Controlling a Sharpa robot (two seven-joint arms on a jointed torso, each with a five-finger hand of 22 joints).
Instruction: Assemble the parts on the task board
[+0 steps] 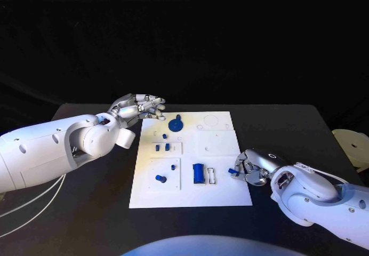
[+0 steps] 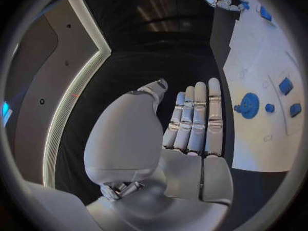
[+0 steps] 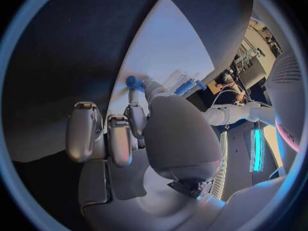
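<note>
The white task board point(image 1: 219, 144) lies in the middle of the black table. On it are a blue gear disc point(image 1: 176, 125), a few small blue blocks point(image 1: 161, 146), a blue peg point(image 1: 161, 178) and a long blue block point(image 1: 199, 172). My right hand point(image 1: 254, 166) is at the board's right edge and pinches a small blue part point(image 1: 232, 171) at its fingertips; the right wrist view shows this part point(image 3: 133, 81) just over the board point(image 3: 170, 46). My left hand point(image 1: 142, 108) hovers by the board's far left corner, its fingers point(image 2: 195, 118) straight and holding nothing, near the gear disc point(image 2: 249, 106).
A round white object point(image 1: 353, 145) sits at the table's right edge. Black table surface runs all around the board, with the widest room in front of it and to its right.
</note>
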